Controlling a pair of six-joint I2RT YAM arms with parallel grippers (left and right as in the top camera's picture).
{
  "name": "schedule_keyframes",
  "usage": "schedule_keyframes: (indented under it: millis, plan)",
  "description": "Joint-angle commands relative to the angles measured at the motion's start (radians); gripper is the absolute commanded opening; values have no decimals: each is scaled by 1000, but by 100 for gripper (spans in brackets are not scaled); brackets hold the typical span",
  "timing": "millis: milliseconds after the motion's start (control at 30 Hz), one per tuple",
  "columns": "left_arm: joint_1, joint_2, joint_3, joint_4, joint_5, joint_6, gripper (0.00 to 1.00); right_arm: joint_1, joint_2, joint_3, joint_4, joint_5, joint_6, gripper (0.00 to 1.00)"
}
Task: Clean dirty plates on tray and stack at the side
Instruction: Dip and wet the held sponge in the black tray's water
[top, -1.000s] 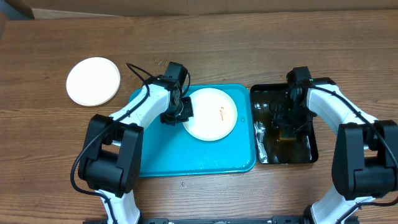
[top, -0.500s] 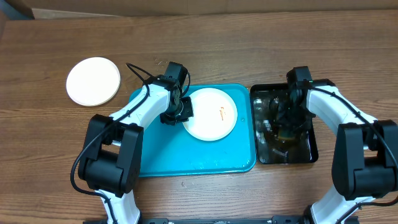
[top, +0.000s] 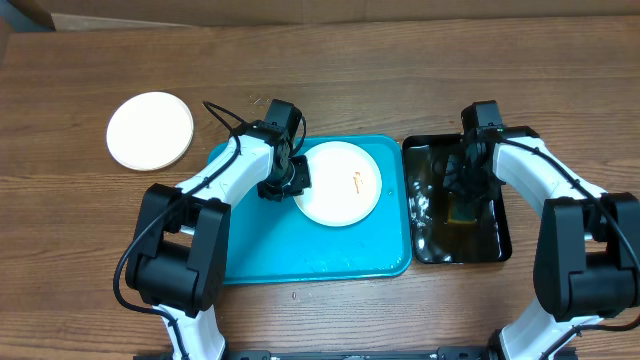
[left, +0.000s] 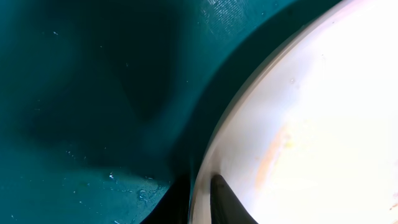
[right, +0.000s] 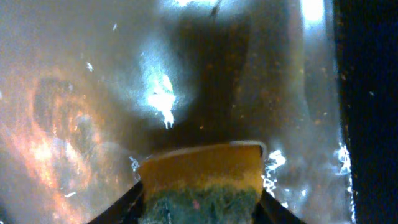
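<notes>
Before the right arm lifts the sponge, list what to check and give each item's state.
1. Sponge between the right gripper's fingers, touching both sides: ok.
2. Left gripper clamped on the plate rim: ok.
3. Plate lying on the tray: ok.
4. Smear facing up and uncovered: ok.
5. Sponge wet enough: cannot tell.
6. Side plate clear of both arms: ok.

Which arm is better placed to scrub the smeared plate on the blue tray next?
Right. The right hand has the sponge between its fingers in the black tray, right beside the blue tray. The left hand is shut on the plate at its rim, seemingly steadying it.
</notes>
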Motion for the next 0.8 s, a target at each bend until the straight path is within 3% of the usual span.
schedule_keyframes:
  millis: [0, 67, 100, 133, 200, 467, 533, 567, 600, 767]
  plan:
    - [-13, 31, -11, -2, -14, -6, 14, 3, -14, 27, 24, 10, -1, 31]
    - [-13, 31, -11, -2, -14, -6, 14, 3, -14, 27, 41, 10, -1, 11]
    - [-13, 31, -11, -2, -14, -6, 15, 3, -14, 27, 49, 10, -2, 11]
    - [-13, 31, -11, -2, -14, -6, 15, 3, -14, 27, 52, 9, -1, 16]
    - [-13, 31, -11, -2, -15, -6, 19, 3, -14, 29, 53, 9, -2, 59]
    - [-13, 31, -11, -2, -19, -6, 18, 3, -14, 102, -28, 9, -27, 67]
    - [-13, 31, -11, -1, -19, -6, 13, 3, -14, 107, -47, 9, -51, 79]
    - [-13, 31, -11, -1, -19, -6, 9, 3, -14, 107, -55, 9, -51, 94]
    - [-13, 31, -11, 0, -19, -6, 5, 3, -14, 107, -63, 9, -51, 100]
    - [-9, 31, -11, 8, -24, -6, 5, 3, -14, 107, -71, 9, -55, 100]
